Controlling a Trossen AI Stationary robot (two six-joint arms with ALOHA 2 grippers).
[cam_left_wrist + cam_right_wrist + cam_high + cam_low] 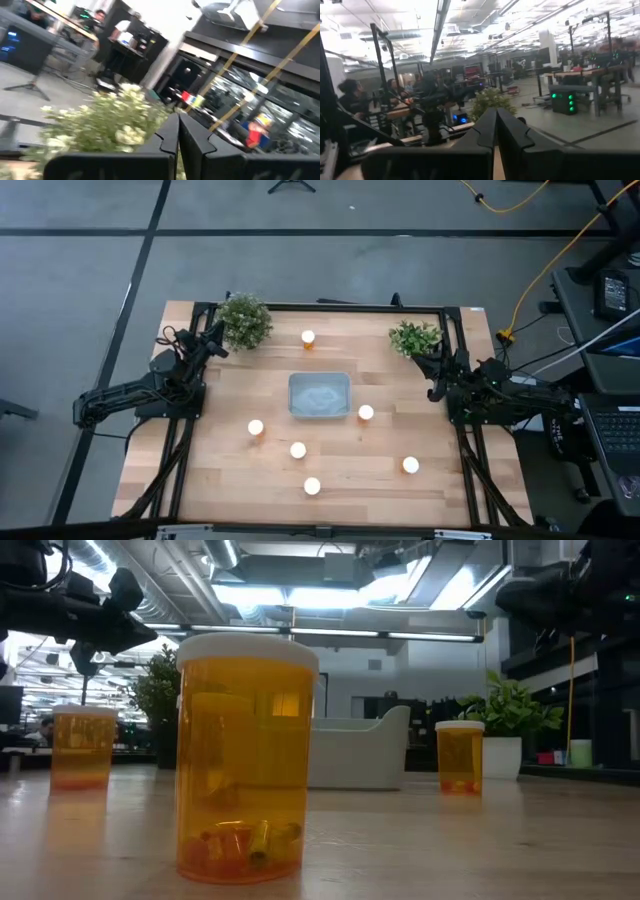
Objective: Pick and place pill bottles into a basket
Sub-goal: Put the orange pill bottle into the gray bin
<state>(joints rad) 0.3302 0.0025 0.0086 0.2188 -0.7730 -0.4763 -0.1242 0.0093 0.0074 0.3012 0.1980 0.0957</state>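
Several orange pill bottles with white caps stand upright on their bases on the wooden table: one at the far side (308,338), one right of the basket (366,412), the others toward the near edge (298,450). One bottle (247,755) stands close in the low view. The pale grey-blue basket (320,396) sits at the table's middle. My left gripper (217,337) is raised at the left edge beside a plant, its fingers shut (178,120) on nothing. My right gripper (436,370) is raised at the right edge, also shut (496,112) and holding nothing.
Two green potted plants stand at the far corners, one on the left (245,320) and one on the right (415,337), each close to a gripper. A black frame (330,307) runs around the table. People sit at desks in the room beyond.
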